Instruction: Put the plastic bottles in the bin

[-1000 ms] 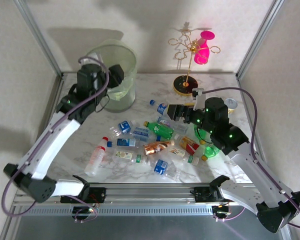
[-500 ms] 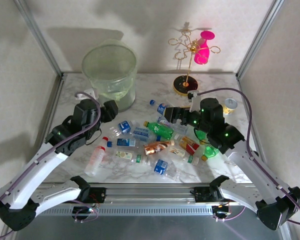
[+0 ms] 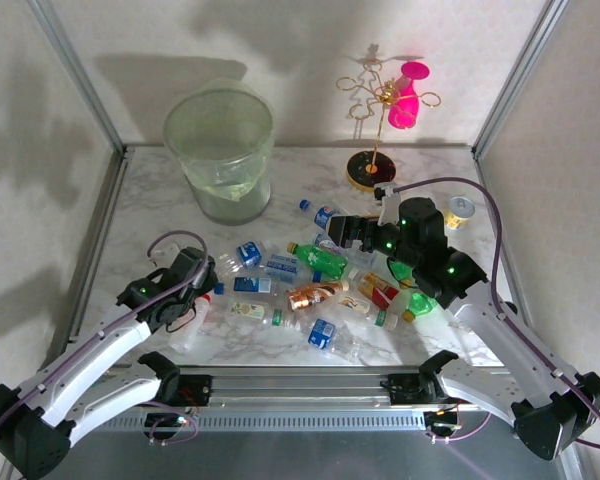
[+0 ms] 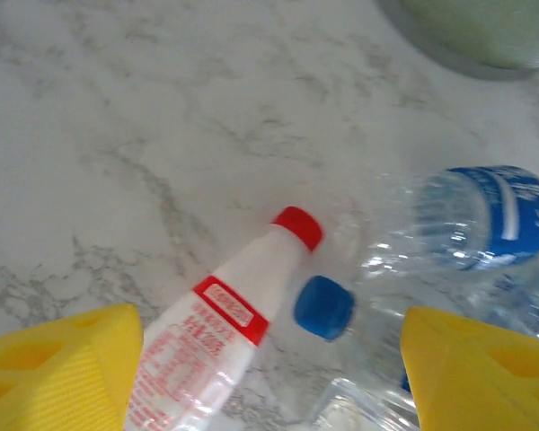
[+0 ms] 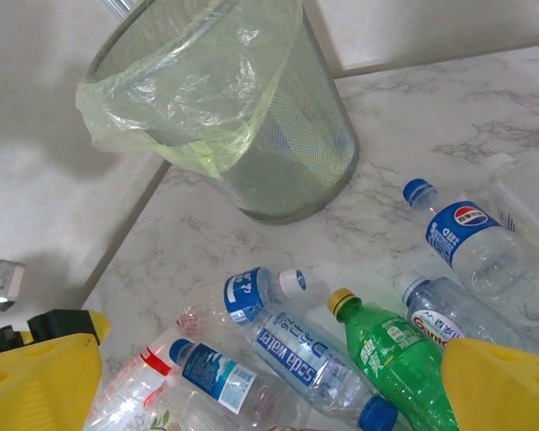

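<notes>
Several plastic bottles [image 3: 315, 262] lie in a loose pile mid-table, clear, green and copper-brown. The bin [image 3: 220, 150], a pale-green lined bucket, stands at the back left. My left gripper [image 3: 202, 272] hovers low over the pile's left end, open. Between its yellow fingers [image 4: 63, 368] lie a white red-capped bottle [image 4: 225, 341] and a blue cap [image 4: 323, 307], neither gripped. My right gripper [image 3: 342, 228] is open above the pile's right side. It looks over a green bottle [image 5: 395, 359], a soda-water bottle [image 5: 305, 355] and the bin [image 5: 225, 108].
A gold wire stand [image 3: 380, 110] with a pink cup [image 3: 408, 95] sits on a black base at the back. A silver can [image 3: 462, 208] stands to the right of my right arm. Metal frame posts edge the table on both sides.
My left arm has swung back from over the bin and down to the pile's left end, its jaws opening a little. The right gripper has edged slightly left.
</notes>
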Available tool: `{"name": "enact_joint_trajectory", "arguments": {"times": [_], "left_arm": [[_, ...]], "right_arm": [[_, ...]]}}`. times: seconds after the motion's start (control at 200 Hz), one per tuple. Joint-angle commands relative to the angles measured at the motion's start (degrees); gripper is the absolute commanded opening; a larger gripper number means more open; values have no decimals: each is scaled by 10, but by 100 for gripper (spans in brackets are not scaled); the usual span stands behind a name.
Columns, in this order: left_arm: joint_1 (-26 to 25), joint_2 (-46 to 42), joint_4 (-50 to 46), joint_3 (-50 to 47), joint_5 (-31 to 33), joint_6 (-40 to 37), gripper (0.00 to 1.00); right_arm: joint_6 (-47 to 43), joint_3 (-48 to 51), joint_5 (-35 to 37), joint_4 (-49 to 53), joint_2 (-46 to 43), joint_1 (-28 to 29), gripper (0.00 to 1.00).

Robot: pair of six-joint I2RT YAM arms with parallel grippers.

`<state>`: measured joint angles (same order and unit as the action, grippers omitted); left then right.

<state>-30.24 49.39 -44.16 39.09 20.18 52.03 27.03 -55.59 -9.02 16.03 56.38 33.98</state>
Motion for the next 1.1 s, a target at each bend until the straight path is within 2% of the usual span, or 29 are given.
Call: {"name": "enact_joint_trajectory", "arguments": {"times": [0.0,0.175,0.395,0.901,1.096], "left_arm": [[9,2,8,-20,-19,42,75],[22,0,32,-91,-56,105,73],[16,14,54,-132,-41,126,71],[27,69,158,-181,-67,106,71],[40,78,182,-189,-77,102,63]], "right_arm": [[4,5,10,-13,1,5,97],[12,10,9,-20,-2,5,97],[15,15,15,-22,-2,5,98],[21,29,17,-37,2,5,98],[22,31,21,-36,1,5,98]]}}
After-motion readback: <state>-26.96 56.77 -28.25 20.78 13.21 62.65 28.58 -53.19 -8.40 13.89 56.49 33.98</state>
